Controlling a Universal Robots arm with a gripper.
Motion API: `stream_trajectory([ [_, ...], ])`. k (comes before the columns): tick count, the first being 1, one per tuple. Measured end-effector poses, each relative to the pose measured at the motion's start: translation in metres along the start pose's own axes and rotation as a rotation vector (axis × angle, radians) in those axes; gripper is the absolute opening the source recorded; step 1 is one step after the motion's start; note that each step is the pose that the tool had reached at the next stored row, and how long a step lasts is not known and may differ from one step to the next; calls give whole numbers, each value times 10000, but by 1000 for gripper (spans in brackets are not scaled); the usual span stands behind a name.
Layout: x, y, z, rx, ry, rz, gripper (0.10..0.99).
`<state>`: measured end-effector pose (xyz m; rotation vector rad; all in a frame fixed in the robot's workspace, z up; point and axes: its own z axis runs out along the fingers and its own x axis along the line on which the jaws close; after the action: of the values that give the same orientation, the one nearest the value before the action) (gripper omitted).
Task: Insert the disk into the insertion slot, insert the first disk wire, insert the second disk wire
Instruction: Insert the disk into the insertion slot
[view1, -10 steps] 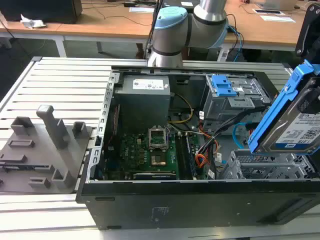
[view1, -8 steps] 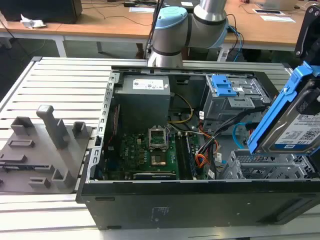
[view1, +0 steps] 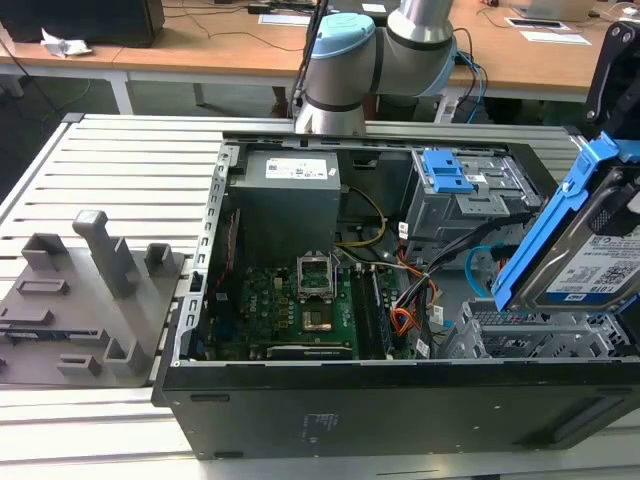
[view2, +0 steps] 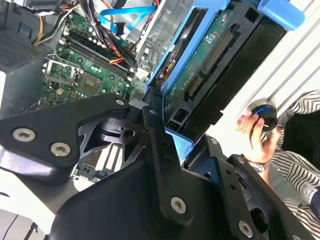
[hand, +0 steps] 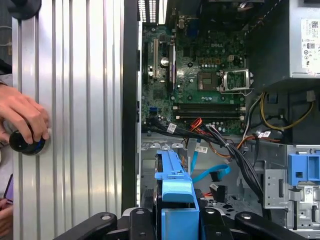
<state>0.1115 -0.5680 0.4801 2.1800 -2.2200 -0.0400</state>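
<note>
REMOTE ASSEMBLY, DRIVE BAY: My claw (hand: 177, 222) is closed on the disk (view1: 585, 255), gripping it by its bright blue carrier. I hold it steeply tilted at the exterior view's right, over the open computer case (view1: 300, 410). The disk's lower edge hangs just above the insertion slot (view1: 530, 335), the low perforated silver cage. I cannot tell whether the two touch, and the disk is not yet seated. In the second wrist view the drive's green circuit-board underside faces the camera, framed by the carrier.

The first disk wire (view1: 402, 320), an orange and dark bundle, lies loose inside the case beside the motherboard (view1: 290, 300), apart from the disk. The second disk wire (view1: 482, 262), glossy light blue, loops between the taller grey cage (view1: 470, 200) with its blue latch (view1: 445, 170) and the raised disk.

In both wrist views a person's hand (hand: 22, 115) rests on a black and blue knob (hand: 22, 142) on the slatted metal tabletop (hand: 75, 100), beside the case. The arm (view1: 370, 50) stands behind the case in the exterior view, and a grey fixture block (view1: 90, 290) sits on the tabletop at the exterior view's left.
</note>
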Motion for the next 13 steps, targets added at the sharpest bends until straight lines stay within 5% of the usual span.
stream_trajectory([
  [8, -30, -5, 84, 1, 0, 0, 369],
  [13, -236, -1, 84, 1, 0, 0, 369],
])
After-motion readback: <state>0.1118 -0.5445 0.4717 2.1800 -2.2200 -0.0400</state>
